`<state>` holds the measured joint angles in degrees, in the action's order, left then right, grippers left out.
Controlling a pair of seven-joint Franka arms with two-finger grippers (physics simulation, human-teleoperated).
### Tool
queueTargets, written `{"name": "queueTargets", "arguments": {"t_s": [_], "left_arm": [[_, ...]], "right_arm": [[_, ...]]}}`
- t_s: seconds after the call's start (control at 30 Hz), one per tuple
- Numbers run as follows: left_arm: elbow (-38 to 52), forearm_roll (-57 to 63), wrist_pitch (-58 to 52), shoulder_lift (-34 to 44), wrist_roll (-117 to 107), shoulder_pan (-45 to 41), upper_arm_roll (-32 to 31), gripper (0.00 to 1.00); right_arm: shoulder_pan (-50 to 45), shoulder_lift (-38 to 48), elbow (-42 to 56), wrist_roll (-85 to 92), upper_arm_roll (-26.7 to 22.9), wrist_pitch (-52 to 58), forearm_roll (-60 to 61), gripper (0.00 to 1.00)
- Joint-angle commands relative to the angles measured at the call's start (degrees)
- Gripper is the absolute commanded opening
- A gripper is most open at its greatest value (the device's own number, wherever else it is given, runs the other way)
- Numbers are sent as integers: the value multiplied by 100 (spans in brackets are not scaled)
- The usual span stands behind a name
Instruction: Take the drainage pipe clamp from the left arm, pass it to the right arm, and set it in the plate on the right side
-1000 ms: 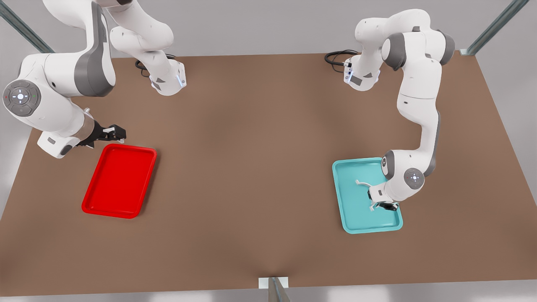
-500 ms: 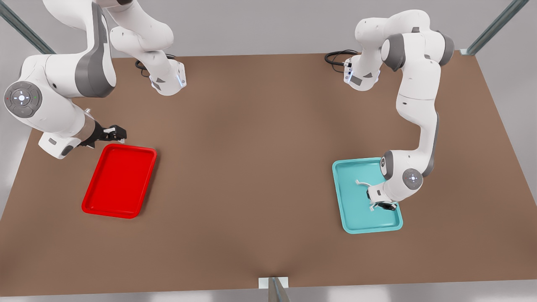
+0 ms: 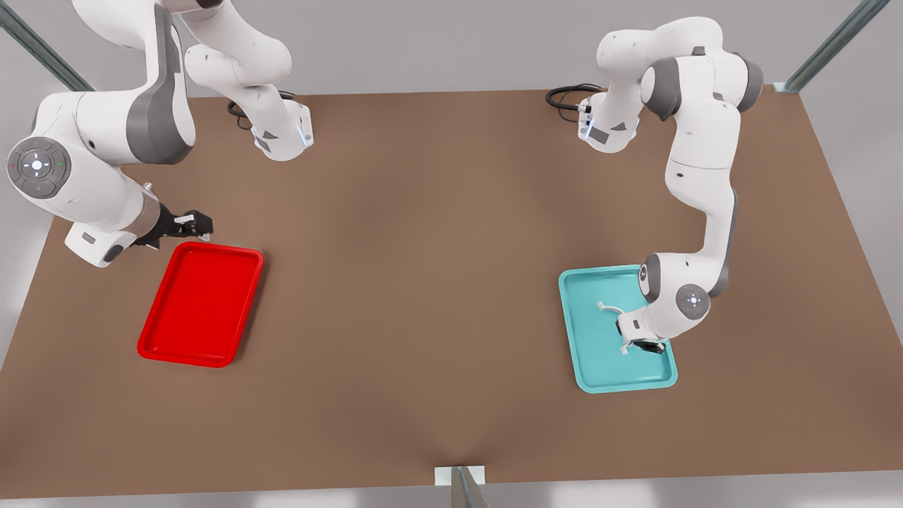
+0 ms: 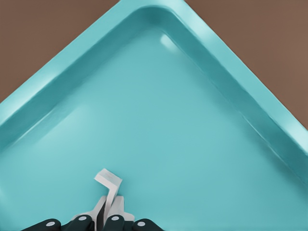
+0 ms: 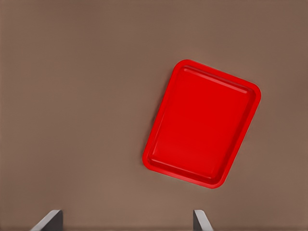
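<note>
Left gripper (image 3: 643,346) is clamped on the small white half-ring drainage pipe clamp (image 3: 611,310) inside the teal rectangular tray (image 3: 589,331), at the front view's right. Right gripper (image 3: 200,224) waits with fingers spread, just beyond the far edge of the bright red rectangular plate (image 3: 201,303).

The plate (image 5: 202,122) lies flat on the brown table (image 5: 77,96), tilted relative to the frame. The right gripper (image 5: 126,222) hangs above the table, fingertips (image 5: 50,220) spread wide apart.
</note>
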<state>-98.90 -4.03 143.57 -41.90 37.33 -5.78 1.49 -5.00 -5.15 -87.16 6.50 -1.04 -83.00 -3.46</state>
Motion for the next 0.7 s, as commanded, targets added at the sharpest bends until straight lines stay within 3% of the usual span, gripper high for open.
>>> {"name": "queueTargets", "arguments": {"t_s": [0.0, 0.07, 0.43, 0.67], "left_arm": [[3, -1, -4, 6, -33, -2, 0, 26], [3, -1, -4, -3, -33, -2, 0, 21], [29, 7, -364, 67, -279, -28, 0, 21], [38, 51, -1639, 744, -2458, -520, -9, 21]], "right_arm": [[0, 5, 6, 9, -1, 3, 3, 100], [0, 5, -3, 9, -1, 3, 3, 100], [0, 5, 6, 9, -1, 3, 3, 100], [0, 5, 6, 9, -1, 3, 3, 100]]}}
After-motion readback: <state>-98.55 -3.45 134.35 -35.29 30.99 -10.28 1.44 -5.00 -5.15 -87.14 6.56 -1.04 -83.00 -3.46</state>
